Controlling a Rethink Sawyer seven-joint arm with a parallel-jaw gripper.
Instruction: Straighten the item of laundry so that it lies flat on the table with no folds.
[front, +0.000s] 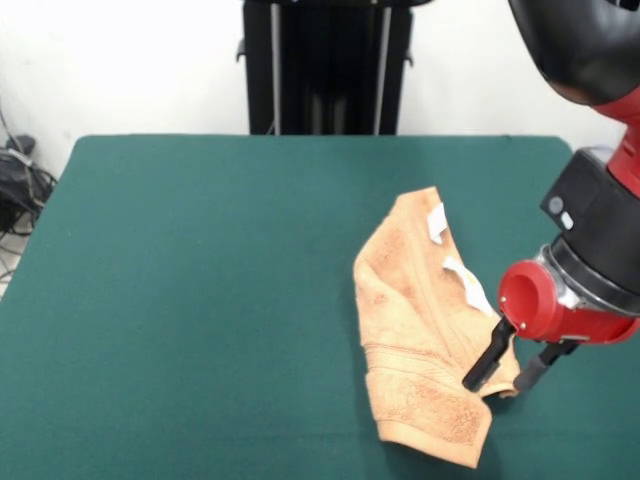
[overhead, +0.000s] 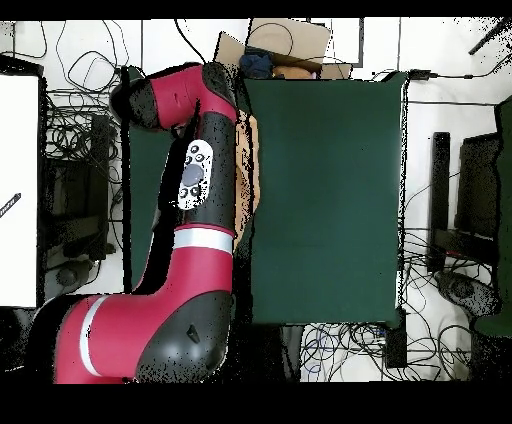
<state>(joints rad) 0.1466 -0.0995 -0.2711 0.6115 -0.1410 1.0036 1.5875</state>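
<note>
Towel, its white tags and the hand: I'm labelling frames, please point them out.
towel (front: 415, 330): front view, middle of the cloth.
white tags (front: 436, 222): front view, upper tag.
hand (front: 508, 375): front view, between fingertips.

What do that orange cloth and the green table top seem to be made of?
The peach-orange towel looks like soft terry cotton: a nubbly looped pile, a flatter woven band near one end, small white tags sewn on. The table seems covered in dark green felt-like cloth: matte, even, no shine. The fibre itself cannot be told from here.
</note>
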